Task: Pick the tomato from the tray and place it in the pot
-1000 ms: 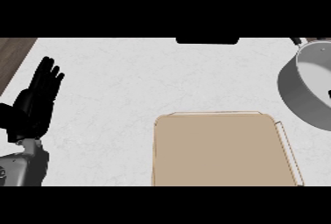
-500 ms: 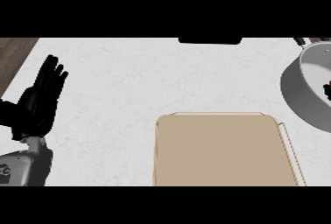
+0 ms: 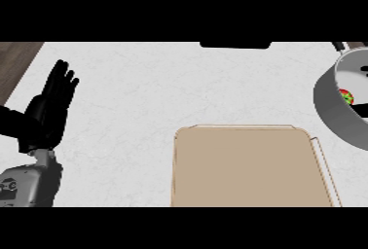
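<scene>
White surface [image 3: 179,82]: tomato [image 3: 345,96] is inside the pot [image 3: 329,111] at right, off the tray [image 3: 244,170]. Left hand [image 3: 47,111] rests open, holding nothing. Right hand [image 3: 361,111] barely shows, so can't tell its state. Risk: it clips the rim coming out and tips the pot.

We record a white, faintly marbled stone counter top [image 3: 144,97]. Directly on it stand a tan rectangular flat tray [image 3: 248,168] at the near edge, a grey round metal pot [image 3: 332,114] at right, and a flat black item [image 3: 235,45], possibly a fixture, at the far edge.

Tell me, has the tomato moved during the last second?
Yes. Out of sight a second ago, the tomato now shows inside the pot, right of the tray.
</scene>
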Available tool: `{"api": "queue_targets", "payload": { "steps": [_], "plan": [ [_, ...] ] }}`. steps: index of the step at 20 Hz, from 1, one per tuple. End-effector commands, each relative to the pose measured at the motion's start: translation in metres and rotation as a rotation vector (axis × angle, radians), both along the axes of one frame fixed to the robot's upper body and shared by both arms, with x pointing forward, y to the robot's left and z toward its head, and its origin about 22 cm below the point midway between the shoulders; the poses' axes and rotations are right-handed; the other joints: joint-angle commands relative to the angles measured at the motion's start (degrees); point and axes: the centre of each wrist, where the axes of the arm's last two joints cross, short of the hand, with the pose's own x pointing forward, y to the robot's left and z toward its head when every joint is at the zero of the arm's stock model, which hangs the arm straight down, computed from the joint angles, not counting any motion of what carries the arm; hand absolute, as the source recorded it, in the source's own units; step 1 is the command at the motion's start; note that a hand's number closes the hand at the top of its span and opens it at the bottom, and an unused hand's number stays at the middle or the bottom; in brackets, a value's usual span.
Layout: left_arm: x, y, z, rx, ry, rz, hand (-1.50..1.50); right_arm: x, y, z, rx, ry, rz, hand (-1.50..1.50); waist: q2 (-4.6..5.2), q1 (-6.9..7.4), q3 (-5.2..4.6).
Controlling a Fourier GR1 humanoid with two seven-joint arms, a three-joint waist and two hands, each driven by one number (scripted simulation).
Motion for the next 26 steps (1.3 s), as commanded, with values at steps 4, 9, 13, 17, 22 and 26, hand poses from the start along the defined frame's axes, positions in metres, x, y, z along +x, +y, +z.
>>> {"api": "queue_targets", "payload": {
  "steps": [4, 9, 13, 17, 22, 26],
  "plan": [
    [-0.002, -0.002, 0.007, -0.004, 0.006, 0.002, 0.0, 0.008, 0.004, -0.004, 0.322, -0.181, 0.088, -1.5, -0.16, 0.0, 0.11],
    [-0.005, -0.004, -0.013, 0.007, 0.02, 0.018, 0.0, -0.011, -0.039, 0.025, 0.46, -0.305, 0.072, -1.5, -0.01, -0.48, 0.05],
    [-0.002, 0.005, 0.005, -0.001, -0.001, 0.008, 0.0, -0.046, -0.072, 0.02, 0.545, -0.326, 0.057, -1.5, -0.13, -0.69, 0.07],
    [-0.006, 0.004, -0.005, -0.002, 0.004, 0.02, 0.0, -0.072, -0.095, 0.023, 0.569, -0.32, 0.058, -1.5, -0.08, -0.57, 0.08],
    [0.0, 0.003, -0.003, 0.014, -0.002, 0.013, 0.0, -0.109, -0.13, 0.049, 0.57, -0.306, 0.084, -1.5, 0.22, -0.76, 0.21],
    [-0.005, 0.007, 0.001, 0.0, 0.0, -0.003, 0.0, -0.124, -0.137, 0.042, 0.56, -0.292, 0.081, -1.5, -0.02, -0.38, 0.22]
  ]
}}
